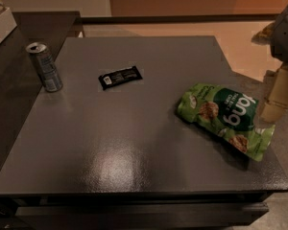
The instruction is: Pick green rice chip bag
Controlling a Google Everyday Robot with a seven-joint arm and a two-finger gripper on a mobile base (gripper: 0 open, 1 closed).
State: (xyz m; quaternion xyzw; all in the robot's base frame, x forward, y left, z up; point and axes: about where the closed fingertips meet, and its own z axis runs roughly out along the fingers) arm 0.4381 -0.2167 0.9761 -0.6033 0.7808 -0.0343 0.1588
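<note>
The green rice chip bag lies flat on the right side of the dark grey table, close to its right edge. It is crinkly bright green with a dark green panel, white lettering and pictures of round brown chips. My gripper comes in from the right edge of the view. It hangs by the bag's right end in the view. Its pale lower part shows near the bag's top right corner. I cannot tell whether it touches the bag.
A small black bar wrapper lies near the table's middle back. A silver drink can stands upright at the table's back left. A darker table adjoins on the left. Pale floor lies beyond.
</note>
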